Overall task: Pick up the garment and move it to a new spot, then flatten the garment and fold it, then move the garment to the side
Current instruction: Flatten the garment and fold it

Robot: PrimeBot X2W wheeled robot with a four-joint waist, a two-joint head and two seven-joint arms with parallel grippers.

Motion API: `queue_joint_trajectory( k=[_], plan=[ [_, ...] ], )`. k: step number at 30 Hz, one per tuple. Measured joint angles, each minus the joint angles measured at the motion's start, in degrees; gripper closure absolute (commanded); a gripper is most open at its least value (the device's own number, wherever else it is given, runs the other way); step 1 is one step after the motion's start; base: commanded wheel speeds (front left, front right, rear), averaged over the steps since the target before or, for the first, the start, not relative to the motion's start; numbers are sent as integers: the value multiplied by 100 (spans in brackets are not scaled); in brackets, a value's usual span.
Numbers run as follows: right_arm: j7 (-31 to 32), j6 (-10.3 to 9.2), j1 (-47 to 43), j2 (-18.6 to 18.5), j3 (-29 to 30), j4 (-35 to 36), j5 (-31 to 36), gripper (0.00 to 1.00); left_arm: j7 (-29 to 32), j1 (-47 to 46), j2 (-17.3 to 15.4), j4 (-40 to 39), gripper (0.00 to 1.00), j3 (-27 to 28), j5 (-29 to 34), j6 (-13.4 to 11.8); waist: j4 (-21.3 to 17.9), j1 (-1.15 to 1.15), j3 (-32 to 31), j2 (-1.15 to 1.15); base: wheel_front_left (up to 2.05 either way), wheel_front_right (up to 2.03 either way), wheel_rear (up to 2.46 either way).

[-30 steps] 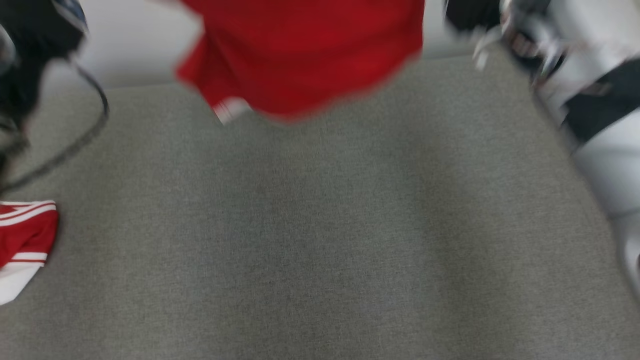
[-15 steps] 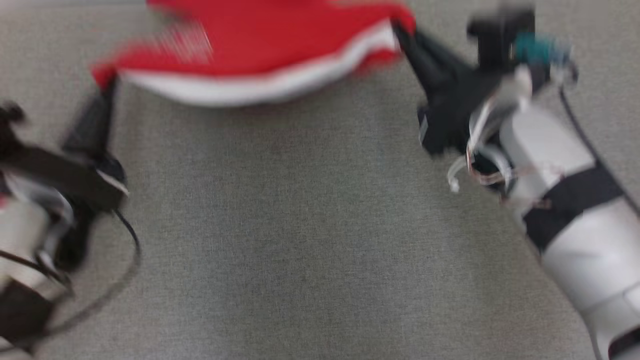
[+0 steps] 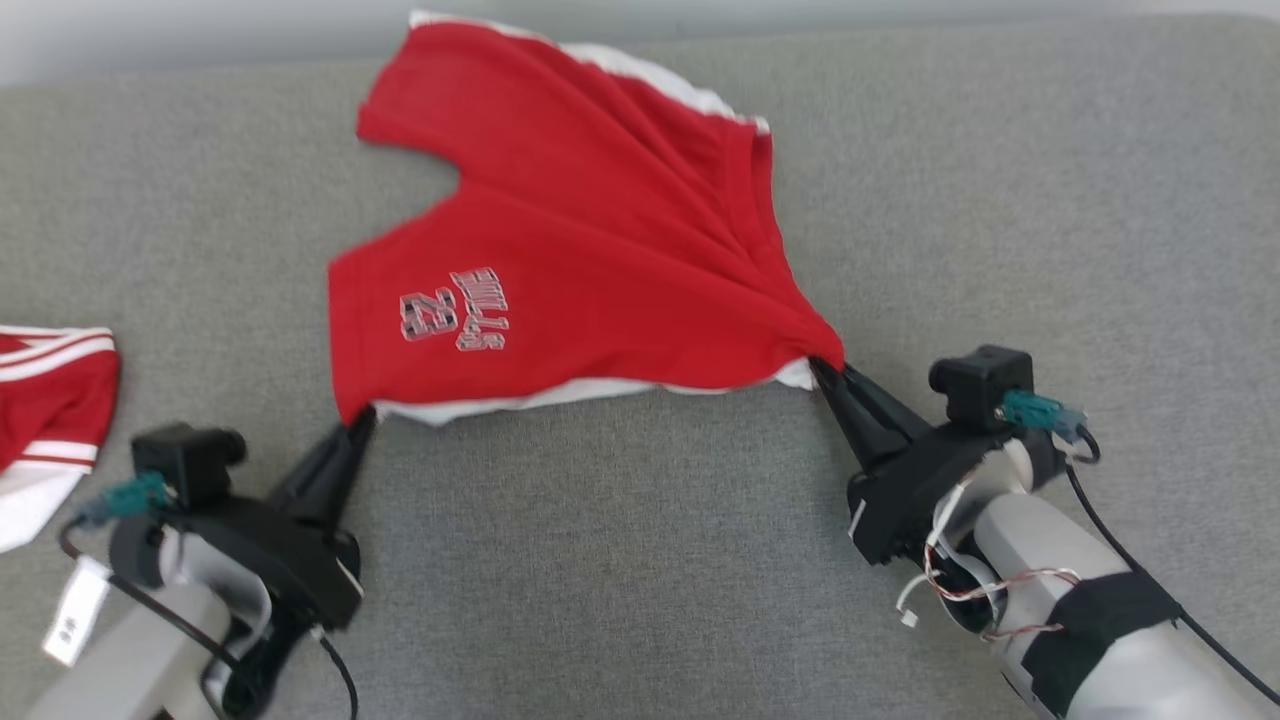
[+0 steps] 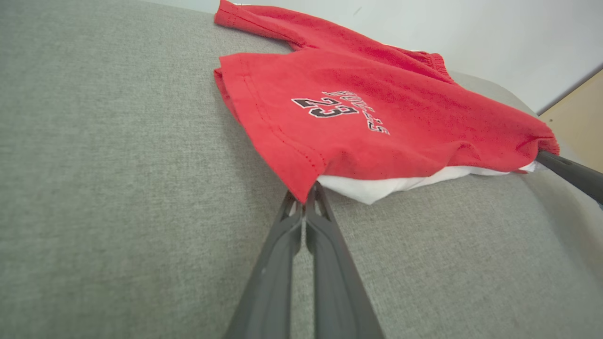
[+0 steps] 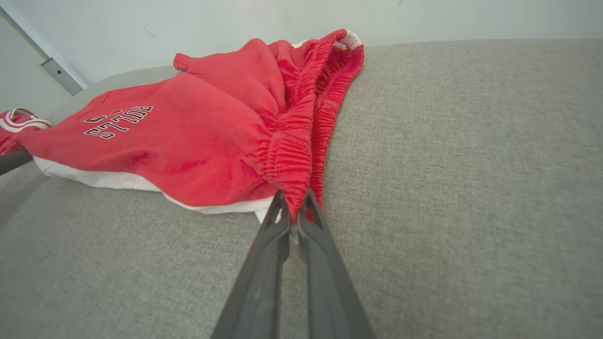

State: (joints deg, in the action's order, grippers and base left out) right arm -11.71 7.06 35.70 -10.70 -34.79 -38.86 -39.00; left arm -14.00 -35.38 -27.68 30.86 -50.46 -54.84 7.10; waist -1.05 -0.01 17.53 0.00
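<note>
Two red items on grey woven cushion (image 3: 640,560). Striped garment (image 3: 45,420), white-banded, bunched well left of left gripper (image 3: 358,422). Left fingers pressed together, pinching a hem corner of the shorts (image 3: 580,240): soft jersey, white lining, printed 23, fanned flat between both grippers. Right gripper (image 3: 824,370) fingers pinch ruched elastic waistband.

a grey woven surface (image 3: 640,600) lay under soft even light; behind it stood a pale wall (image 4: 471,28) and a light wooden panel (image 4: 584,127).
</note>
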Motion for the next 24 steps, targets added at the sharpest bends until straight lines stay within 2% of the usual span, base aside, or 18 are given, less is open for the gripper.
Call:
queue_joint_trajectory(
  k=[7,12,17,24],
  plan=[
    [-91,5,-373,-406,-1,-187,-24,100,-16,578,79,222,100,-121,68,-2,25,0,-530,-1,0,0,0],
    [-99,35,-921,-538,0,-253,-144,100,-18,1034,247,243,100,-218,68,-12,57,0,-937,-1,0,0,0],
    [-118,35,-1485,-628,-111,-207,-337,100,-19,1440,447,235,100,-265,47,-127,101,0,-1352,-1,0,0,0],
    [-126,35,-2018,-809,-269,112,-424,100,-24,2039,442,66,100,-272,18,-314,137,0,-1864,-1,0,0,0]
  ],
)
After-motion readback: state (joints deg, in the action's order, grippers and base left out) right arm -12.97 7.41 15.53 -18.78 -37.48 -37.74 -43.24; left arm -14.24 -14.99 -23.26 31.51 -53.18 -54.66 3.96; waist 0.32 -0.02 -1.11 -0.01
